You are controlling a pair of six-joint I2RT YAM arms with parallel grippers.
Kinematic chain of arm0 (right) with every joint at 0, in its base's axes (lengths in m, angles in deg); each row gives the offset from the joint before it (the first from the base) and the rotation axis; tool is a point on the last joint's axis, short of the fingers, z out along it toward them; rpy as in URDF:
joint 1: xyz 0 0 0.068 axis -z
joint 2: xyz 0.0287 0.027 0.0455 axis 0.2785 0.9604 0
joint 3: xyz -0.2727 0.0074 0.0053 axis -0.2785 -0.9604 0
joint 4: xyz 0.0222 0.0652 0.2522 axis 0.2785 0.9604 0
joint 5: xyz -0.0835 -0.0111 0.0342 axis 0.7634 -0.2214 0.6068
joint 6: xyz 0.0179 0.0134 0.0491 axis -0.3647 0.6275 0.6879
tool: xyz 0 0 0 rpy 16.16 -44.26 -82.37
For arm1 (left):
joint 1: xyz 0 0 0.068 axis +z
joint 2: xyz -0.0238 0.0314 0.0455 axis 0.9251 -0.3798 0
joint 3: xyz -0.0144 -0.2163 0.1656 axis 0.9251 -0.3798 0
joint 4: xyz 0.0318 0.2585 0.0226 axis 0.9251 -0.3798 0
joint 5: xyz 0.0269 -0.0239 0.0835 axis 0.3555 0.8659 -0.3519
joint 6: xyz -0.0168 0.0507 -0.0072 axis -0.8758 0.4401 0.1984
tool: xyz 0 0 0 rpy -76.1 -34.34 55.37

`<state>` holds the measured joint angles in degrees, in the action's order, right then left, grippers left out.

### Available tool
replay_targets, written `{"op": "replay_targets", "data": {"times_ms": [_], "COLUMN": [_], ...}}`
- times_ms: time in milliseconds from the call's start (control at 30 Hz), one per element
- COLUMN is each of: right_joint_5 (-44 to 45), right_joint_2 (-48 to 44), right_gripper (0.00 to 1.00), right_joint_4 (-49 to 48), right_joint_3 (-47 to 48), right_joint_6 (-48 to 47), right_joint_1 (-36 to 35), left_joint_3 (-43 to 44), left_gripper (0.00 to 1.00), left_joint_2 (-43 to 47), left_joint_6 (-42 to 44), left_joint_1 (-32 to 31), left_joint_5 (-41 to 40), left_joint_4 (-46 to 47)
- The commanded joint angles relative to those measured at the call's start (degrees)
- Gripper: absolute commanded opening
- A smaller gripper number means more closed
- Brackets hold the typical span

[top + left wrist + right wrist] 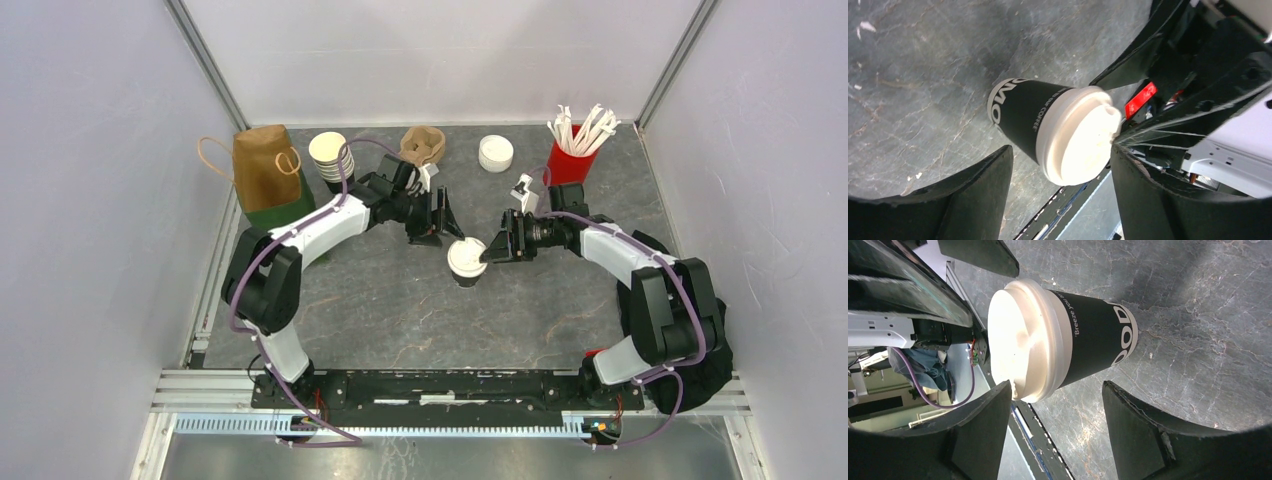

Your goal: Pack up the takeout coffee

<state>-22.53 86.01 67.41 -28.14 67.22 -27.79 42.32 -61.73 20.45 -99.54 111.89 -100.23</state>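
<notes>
The takeout coffee (466, 260) stands upright mid-table: a dark cup with white lettering and a white lid. It fills the left wrist view (1048, 125) and the right wrist view (1088, 335). My left gripper (434, 231) is open just behind and to the left of the cup, and in its own view (1062, 150) the cup's top lies beyond the spread fingers, untouched. My right gripper (492, 250) is open just right of the cup, and in its own view (1057, 387) one fingertip (993, 405) sits against the lid's rim.
Along the back of the table stand a brown paper bag (265, 170), a stack of lidless cups (328, 155), a cardboard cup carrier (423, 145), a stack of white lids (495, 153) and a red cup of straws (572, 150). Walls enclose three sides.
</notes>
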Motion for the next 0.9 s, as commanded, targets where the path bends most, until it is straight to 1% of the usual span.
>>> {"op": "replay_targets", "data": {"times_ms": [0,100,167,267,400,533,567,600,633,700,767,800,867], "right_joint_5": [0.8,0.3,0.0,0.6,1.0,0.9,1.0,1.1,1.5,2.2,2.2,1.8,0.0], "right_joint_2": [-1.1,0.2,0.8,2.4,5.7,7.6,7.9,8.0,8.0,7.1,5.6,4.8,3.6], "right_gripper": [0.69,0.59,0.54,0.5,0.48,0.52,0.53,0.55,0.59,0.66,0.72,0.74,0.77], "right_joint_4": [-2.1,-3.8,-5.4,-5.5,-3.5,-2.4,-1.4,-0.4,1.3,2.9,3.0,2.6,0.1], "right_joint_3": [1.5,1.5,1.8,4.3,7.9,10.7,11.6,12.3,13.0,13.5,12.6,12.0,10.1], "right_joint_6": [1.8,3.9,5.2,5.6,4.8,4.1,3.7,3.1,2.1,0.7,0.4,0.4,1.0], "right_joint_1": [-0.1,-0.3,-0.4,-0.6,-0.8,-1.0,-1.0,-1.0,-1.0,-0.9,-0.7,-0.7,-0.7], "left_joint_3": [4.2,2.1,-0.1,-3.1,-6.7,-9.1,-9.2,-9.1,-8.8,-7.7,-7.2,-7.2,-7.7], "left_gripper": [0.73,0.62,0.59,0.56,0.52,0.5,0.51,0.53,0.57,0.68,0.78,0.8,0.81], "left_joint_2": [-2.3,-2.7,-1.9,-0.7,1.3,2.7,3.0,3.3,3.6,4.3,5.1,5.5,5.9], "left_joint_6": [-1.1,-2.1,-3.5,-4.7,-4.6,-5.1,-5.3,-5.4,-5.3,-4.7,-5.3,-5.9,-8.0], "left_joint_1": [0.5,0.5,0.5,0.4,0.3,-0.2,-0.3,-0.3,-0.3,-0.1,0.2,0.3,0.7], "left_joint_5": [4.6,6.1,7.2,8.4,8.3,8.9,9.0,9.0,8.7,7.4,6.1,5.7,5.6], "left_joint_4": [2.2,4.3,6.4,8.3,8.3,8.5,8.4,8.3,7.9,6.5,6.3,6.7,8.1]}}
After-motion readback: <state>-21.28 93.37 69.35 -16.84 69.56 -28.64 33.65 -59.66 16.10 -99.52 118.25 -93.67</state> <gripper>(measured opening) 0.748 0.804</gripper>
